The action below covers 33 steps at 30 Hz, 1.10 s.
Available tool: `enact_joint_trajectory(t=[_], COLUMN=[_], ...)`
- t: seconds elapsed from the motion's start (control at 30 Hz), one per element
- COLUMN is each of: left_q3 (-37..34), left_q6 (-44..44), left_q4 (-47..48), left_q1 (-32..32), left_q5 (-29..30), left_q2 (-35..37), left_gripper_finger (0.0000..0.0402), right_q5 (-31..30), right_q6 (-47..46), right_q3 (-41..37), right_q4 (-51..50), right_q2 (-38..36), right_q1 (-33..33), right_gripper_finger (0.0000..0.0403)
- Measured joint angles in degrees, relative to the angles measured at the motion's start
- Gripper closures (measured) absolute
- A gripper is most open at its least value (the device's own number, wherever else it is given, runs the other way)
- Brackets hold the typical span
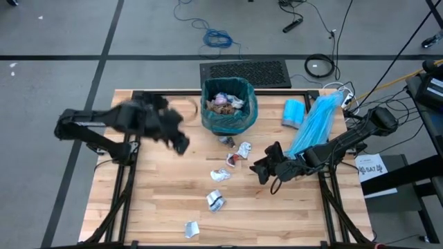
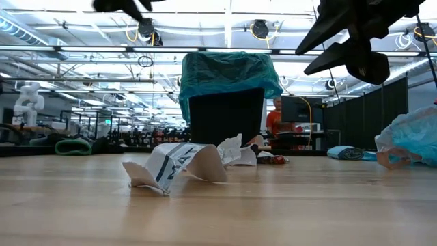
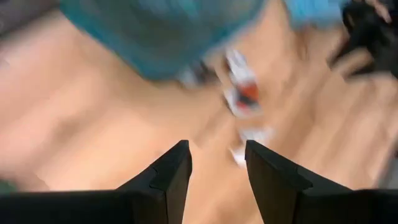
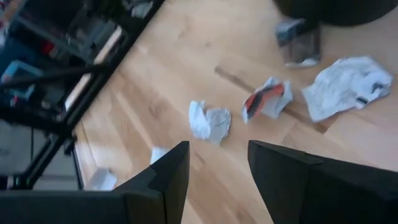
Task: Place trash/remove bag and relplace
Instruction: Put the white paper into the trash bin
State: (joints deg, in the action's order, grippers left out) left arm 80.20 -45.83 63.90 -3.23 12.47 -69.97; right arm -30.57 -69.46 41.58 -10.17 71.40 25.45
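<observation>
Teal bag (image 2: 229,74) over black bin (image 2: 225,116), crumpled trash (image 2: 176,166) in front.

- Only one piece of print can be made out: the white sheet (image 1: 372,168) at the right edge of the surface carries dark characters (seemingly "SA7").
- The crumpled wrappers' print is unreadable.

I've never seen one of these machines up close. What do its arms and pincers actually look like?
Both arms are black, jointed struts rising from the table's side edges. The left gripper and right gripper each end in two flat, dark, wedge-shaped fingers with angular tips. No markings show on them.
</observation>
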Motion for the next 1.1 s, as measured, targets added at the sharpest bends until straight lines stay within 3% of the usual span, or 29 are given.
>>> enact_joint_trajectory(t=[0.3,0.43,0.77,1.1], left_q3=[-11.7,-13.0,-12.4,-8.0], left_q6=[-38.9,-50.6,-63.7,-72.1], left_q4=[-3.3,-9.3,-33.6,-34.8], left_q1=[-23.2,-30.6,-38.2,-40.8], left_q5=[0.0,0.1,-0.4,-4.3], left_q2=[-3.8,-8.8,-24.1,-31.7], left_gripper_finger=[0.0247,0.0247,0.0247,0.0247], right_q5=[5.6,5.6,8.6,11.5], right_q6=[4.6,4.7,6.0,5.7], right_q3=[0.0,0.0,0.0,0.0], right_q4=[0.0,0.0,-0.7,-1.1], right_q2=[0.0,0.0,0.0,0.0], right_q1=[0.0,0.0,0.2,0.1], right_gripper_finger=[0.0248,0.0248,0.0248,0.0248])
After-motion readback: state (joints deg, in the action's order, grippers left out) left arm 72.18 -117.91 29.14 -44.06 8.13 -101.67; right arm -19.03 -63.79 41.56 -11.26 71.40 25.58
